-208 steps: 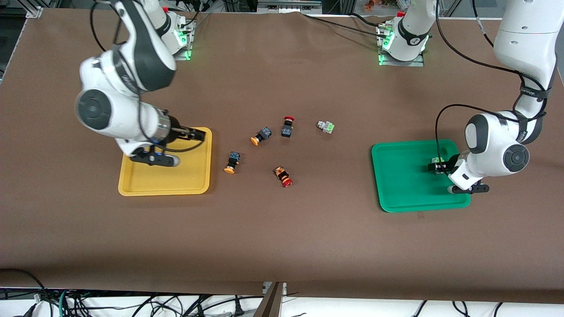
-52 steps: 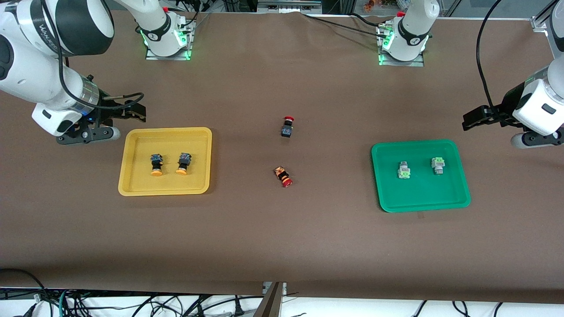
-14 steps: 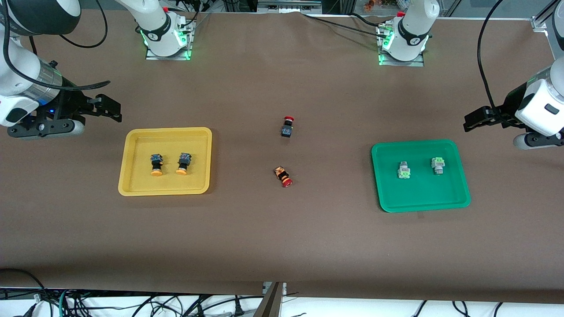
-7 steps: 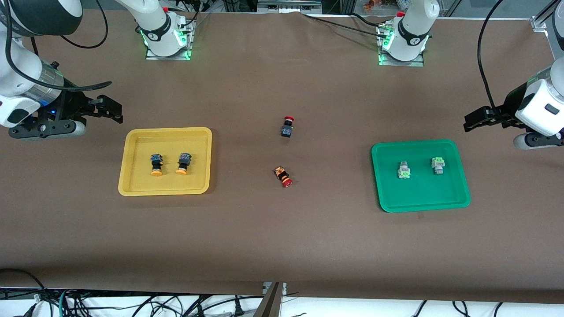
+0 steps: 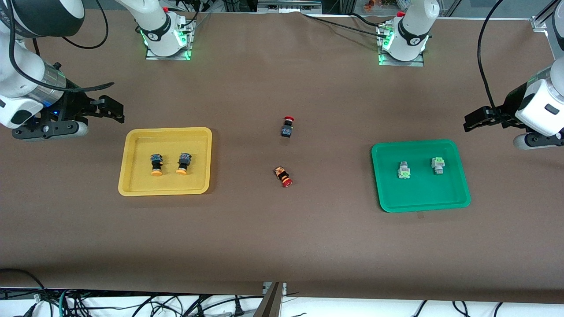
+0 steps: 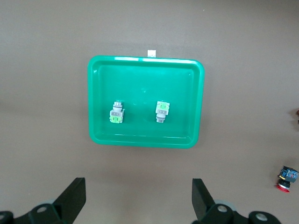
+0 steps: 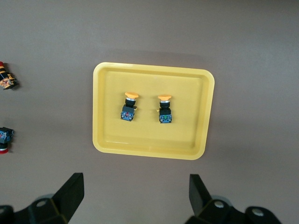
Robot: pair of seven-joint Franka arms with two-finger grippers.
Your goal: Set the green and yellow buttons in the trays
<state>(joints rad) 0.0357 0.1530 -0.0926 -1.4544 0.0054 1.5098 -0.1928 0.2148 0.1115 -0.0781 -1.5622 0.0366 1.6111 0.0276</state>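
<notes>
**Buttons lie in their trays, both tools released**

The yellow buttons (image 5: 167, 163) lie in the yellow tray (image 5: 132, 185), left of centre; the green buttons (image 5: 421, 167) lie in the green tray (image 5: 383, 198), at right. They look light, stiff, smooth-capped; best pinched across the body. The left tool (image 5: 472, 119) and right tool (image 5: 112, 110) hover over the table (image 5: 282, 237), jaws apart, empty.

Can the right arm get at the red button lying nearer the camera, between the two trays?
Probably yes: the red button lies alone on bare table, nothing over it. The right gripper, fingers open and empty, hangs up by the yellow tray.
</notes>
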